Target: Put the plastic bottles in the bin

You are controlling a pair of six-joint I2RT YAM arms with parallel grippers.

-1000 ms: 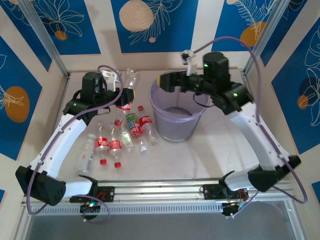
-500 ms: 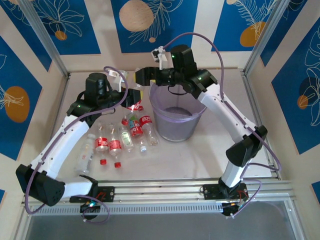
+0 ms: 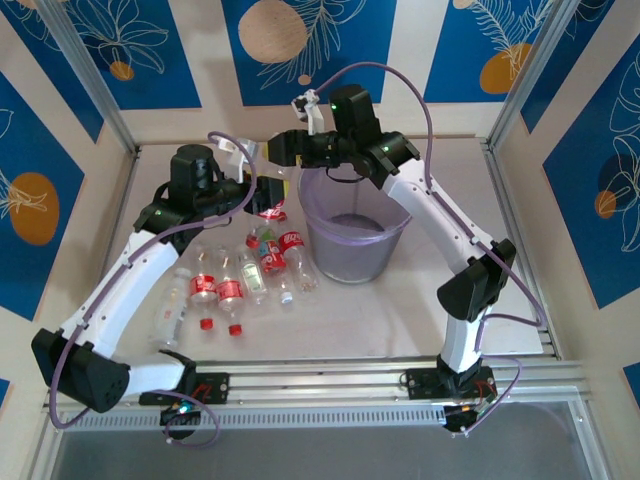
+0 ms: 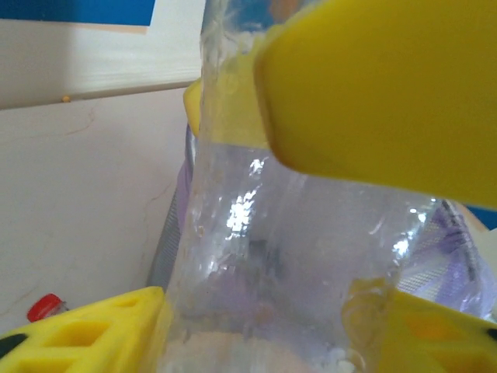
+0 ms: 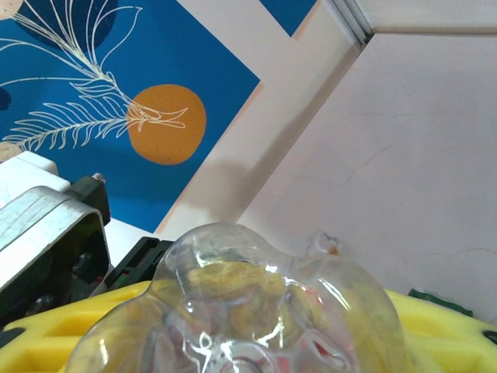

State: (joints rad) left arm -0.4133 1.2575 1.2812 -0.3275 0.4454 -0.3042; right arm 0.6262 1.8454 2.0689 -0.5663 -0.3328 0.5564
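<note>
— Where's the bottle?
— A clear bottle [image 4: 272,256] is clamped between the left gripper's [image 3: 262,190] yellow fingers [image 4: 85,334], just left of the bin [image 3: 345,255] and outside it.
— And the right gripper [image 3: 283,148]?
— It hangs past the bin's far-left rim, close to the left one. A bottle's rounded base [image 5: 248,311] sits between its fingers [image 5: 70,326]; I can't tell whether they grip it.
— The others?
— Several bottles [image 3: 230,285] lie on the table [image 3: 430,290] left of the bin, some with red caps [image 3: 207,323] on them.
</note>
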